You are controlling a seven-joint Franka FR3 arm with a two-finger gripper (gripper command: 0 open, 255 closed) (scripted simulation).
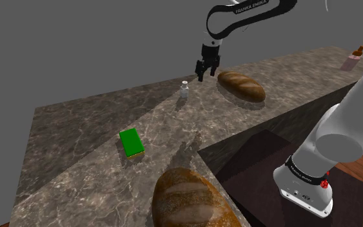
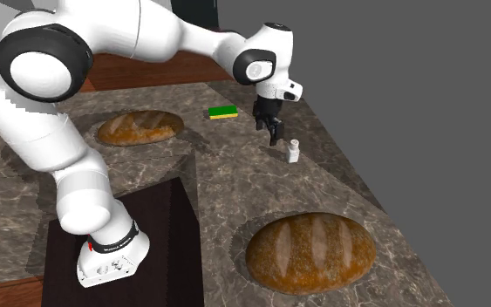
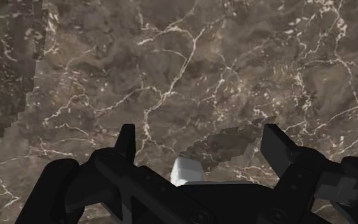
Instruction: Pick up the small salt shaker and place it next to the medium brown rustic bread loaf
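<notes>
Overhead, the black gripper (image 1: 207, 69) hangs in the upper middle of the shoulder view, above the marble countertop (image 1: 77, 129). Fingers stand wide apart, nothing between them gripped.

Salt shaker (image 1: 185, 90): small, white, upright on the countertop, just below and left of the gripper in that frame, not touched. Brown bread loaf (image 1: 241, 86) lies near it, to the right.

Second exterior view: gripper (image 2: 272, 126) upper middle, shaker (image 2: 294, 152) just below and right of it, the loaf (image 2: 310, 251) well down at lower centre.

Wrist view: the shaker's white top (image 3: 187, 170) peeks out between the two fingers, close to the hand, clear of both; gripper (image 3: 201, 145) spread over bare marble.

Other items: a second brown loaf (image 1: 189, 200) at the shoulder view's bottom centre, a green block (image 1: 132, 142) left of middle, a dispenser bottle (image 1: 354, 58) far upper right, the dark stand (image 1: 270, 155) lower right.
</notes>
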